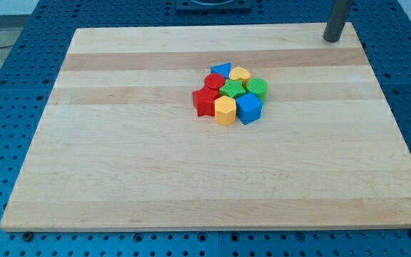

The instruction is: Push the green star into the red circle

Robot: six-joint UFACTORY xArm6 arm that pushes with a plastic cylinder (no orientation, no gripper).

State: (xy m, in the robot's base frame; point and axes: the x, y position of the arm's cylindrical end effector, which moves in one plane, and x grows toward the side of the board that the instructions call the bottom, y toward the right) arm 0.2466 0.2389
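— Dark and straight, my rod came down at the view's top right; where did my tip [332,40] sit?
— Near the far right corner of the wooden board [120,178], bare, touching no block, well apart from the cluster.
— And the green star [232,90]?
— In the middle of that cluster, touching the red circle [214,81] on its upper left.
— The rest?
— A blue triangle [221,70] and yellow heart [240,74] at the top, a green cylinder [257,88] on the right, a red star [205,101], yellow hexagon [225,111] and blue cube [249,108] along the bottom.
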